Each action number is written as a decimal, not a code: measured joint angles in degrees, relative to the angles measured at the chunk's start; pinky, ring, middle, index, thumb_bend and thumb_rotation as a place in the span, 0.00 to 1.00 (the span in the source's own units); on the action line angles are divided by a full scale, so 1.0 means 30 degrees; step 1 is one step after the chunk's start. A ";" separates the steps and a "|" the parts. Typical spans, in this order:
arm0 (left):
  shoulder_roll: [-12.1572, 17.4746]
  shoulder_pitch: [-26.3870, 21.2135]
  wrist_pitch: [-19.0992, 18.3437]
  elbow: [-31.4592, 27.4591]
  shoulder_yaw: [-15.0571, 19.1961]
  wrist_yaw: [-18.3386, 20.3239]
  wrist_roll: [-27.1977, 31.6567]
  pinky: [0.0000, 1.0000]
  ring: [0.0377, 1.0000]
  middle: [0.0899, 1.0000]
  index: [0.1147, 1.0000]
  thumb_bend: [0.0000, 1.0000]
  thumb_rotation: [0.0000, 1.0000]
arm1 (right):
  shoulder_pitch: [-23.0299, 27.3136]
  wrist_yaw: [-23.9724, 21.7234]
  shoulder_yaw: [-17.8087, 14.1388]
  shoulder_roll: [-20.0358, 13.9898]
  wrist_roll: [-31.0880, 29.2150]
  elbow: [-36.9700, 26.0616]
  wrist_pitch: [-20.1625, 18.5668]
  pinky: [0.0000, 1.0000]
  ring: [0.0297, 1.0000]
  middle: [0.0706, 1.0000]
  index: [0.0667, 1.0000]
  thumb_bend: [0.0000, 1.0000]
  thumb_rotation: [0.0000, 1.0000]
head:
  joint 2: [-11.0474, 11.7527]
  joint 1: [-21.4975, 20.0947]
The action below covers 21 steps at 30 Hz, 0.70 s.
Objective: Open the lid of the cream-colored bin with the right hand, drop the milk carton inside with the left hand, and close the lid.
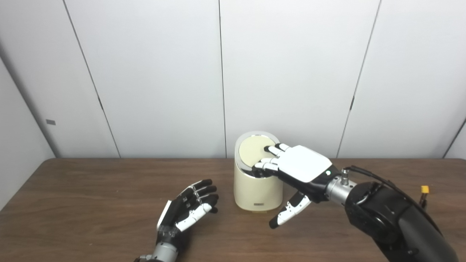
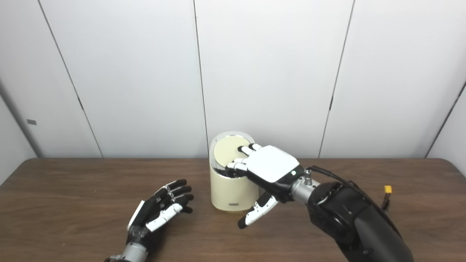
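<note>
The cream-colored bin stands at the middle of the table. Its round lid is tilted toward me, and a dark, shiny rim shows at its front edge. My right hand lies over the bin's top from the right. Its fingers are spread on the lid and at the rim, and its thumb points down in front of the bin. It holds nothing. My left hand hovers left of the bin, palm facing right, part open and empty. No milk carton is visible in either view.
The brown wooden table runs back to a white panelled wall. A small yellow connector sticks up by my right forearm at the right.
</note>
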State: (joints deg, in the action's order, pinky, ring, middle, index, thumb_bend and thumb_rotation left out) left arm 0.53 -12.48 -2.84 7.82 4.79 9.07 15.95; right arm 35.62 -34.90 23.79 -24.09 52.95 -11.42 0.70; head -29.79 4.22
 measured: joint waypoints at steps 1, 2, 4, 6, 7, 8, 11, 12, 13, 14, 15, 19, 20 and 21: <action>0.0003 0.0000 0.0000 0.0000 -0.0002 0.0001 -0.0002 0.55 0.68 0.70 0.73 0.76 0.19 | -0.0039 -0.0020 -0.0137 0.0043 -0.0313 0.0045 -0.0102 1.00 1.00 0.86 0.87 0.81 0.70 | 0.0000 0.0000; 0.0006 0.0000 -0.0001 0.0000 -0.0002 0.0006 -0.0001 0.56 0.68 0.70 0.73 0.76 0.19 | -0.0085 -0.0021 -0.0287 0.0079 -0.0642 0.0088 -0.0159 1.00 1.00 0.86 0.87 0.81 0.70 | 0.0000 -0.0029; 0.0011 0.0000 -0.0001 0.0000 -0.0004 0.0033 0.0000 0.56 0.68 0.70 0.73 0.76 0.19 | -0.0227 -0.0017 -0.0587 0.0112 -0.1173 0.0108 -0.0238 1.00 1.00 0.86 0.87 0.79 0.69 | 0.0029 -0.0029; 0.0012 0.0000 0.0000 0.0001 -0.0004 0.0062 0.0003 0.56 0.69 0.70 0.74 0.75 0.19 | -0.0373 0.0010 -0.0817 0.0140 -0.1595 0.0125 -0.0317 1.00 1.00 0.86 0.87 0.78 0.69 | 0.0029 -0.0029; 0.0018 0.0000 0.0000 0.0001 -0.0002 0.0062 0.0004 0.56 0.69 0.70 0.74 0.75 0.19 | -0.0387 0.0019 -0.0847 0.0147 -0.1685 0.0132 -0.0369 1.00 1.00 0.86 0.87 0.78 0.69 | 0.0029 -0.0029; 0.0021 0.0000 0.0000 0.0001 -0.0003 0.0063 0.0004 0.56 0.69 0.70 0.74 0.75 0.19 | -0.0386 0.0019 -0.0856 0.0147 -0.1725 0.0141 -0.0410 1.00 1.00 0.86 0.87 0.78 0.69 | 0.0029 -0.0029; 0.0028 0.0000 0.0000 0.0001 -0.0001 0.0065 0.0004 0.56 0.69 0.70 0.74 0.75 0.19 | -0.0386 0.0019 -0.0858 0.0147 -0.1796 0.0145 -0.0517 1.00 1.00 0.86 0.87 0.78 0.69 | 0.0029 -0.0029; 0.0031 0.0000 0.0000 0.0001 -0.0002 0.0065 0.0004 0.56 0.69 0.70 0.74 0.75 0.19 | -0.0386 0.0019 -0.0857 0.0147 -0.1806 0.0145 -0.0531 1.00 1.00 0.86 0.87 0.78 0.69 | 0.0029 -0.0029; 0.0031 0.0000 0.0000 0.0001 -0.0002 0.0065 0.0004 0.56 0.69 0.70 0.74 0.75 0.19 | -0.0386 0.0019 -0.0856 0.0147 -0.1816 0.0144 -0.0542 1.00 1.00 0.86 0.87 0.78 0.69 | 0.0029 -0.0029; 0.0030 0.0000 0.0000 0.0002 -0.0010 0.0065 0.0002 0.56 0.69 0.70 0.74 0.75 0.19 | -0.0434 0.0213 -0.1009 0.0170 -0.2021 0.0168 -0.0544 1.00 1.00 0.84 0.85 0.76 0.65 | 0.0029 -0.0029; 0.0026 -0.0001 0.0001 0.0002 -0.0038 0.0086 -0.0001 0.55 0.68 0.70 0.74 0.75 0.19 | -0.0615 0.0537 -0.1339 0.0250 -0.2429 0.0267 -0.0544 1.00 1.00 0.83 0.85 0.75 0.62 | 0.0058 -0.0058; 0.0082 -0.0002 0.0068 0.0000 -0.0072 0.0211 -0.0001 0.55 0.68 0.70 0.74 0.74 0.19 | -0.1756 0.2603 -0.2559 0.0813 -0.3543 0.0574 -0.0372 1.00 1.00 0.82 0.83 0.70 0.56 | 0.0088 -0.0059; 0.0129 -0.0004 0.0114 0.0000 -0.0069 0.0219 0.0000 0.55 0.68 0.70 0.75 0.74 0.19 | -0.1825 0.2820 -0.2657 0.0867 -0.3642 0.0611 -0.0263 1.00 1.00 0.82 0.84 0.69 0.56 | 0.0088 -0.0059; 0.0167 -0.0016 0.0133 0.0001 -0.0066 0.0218 0.0000 0.55 0.69 0.70 0.75 0.74 0.19 | -0.1869 0.3123 -0.2774 0.0915 -0.3696 0.0666 -0.0167 1.00 1.00 0.84 0.85 0.68 0.56 | 0.0088 -0.0059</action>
State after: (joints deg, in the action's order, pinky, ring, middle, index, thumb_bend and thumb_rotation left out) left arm 1.03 -12.53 -2.44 7.82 4.59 9.72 15.95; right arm 30.01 -25.53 15.47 -21.34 41.86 -9.42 0.20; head -29.53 4.04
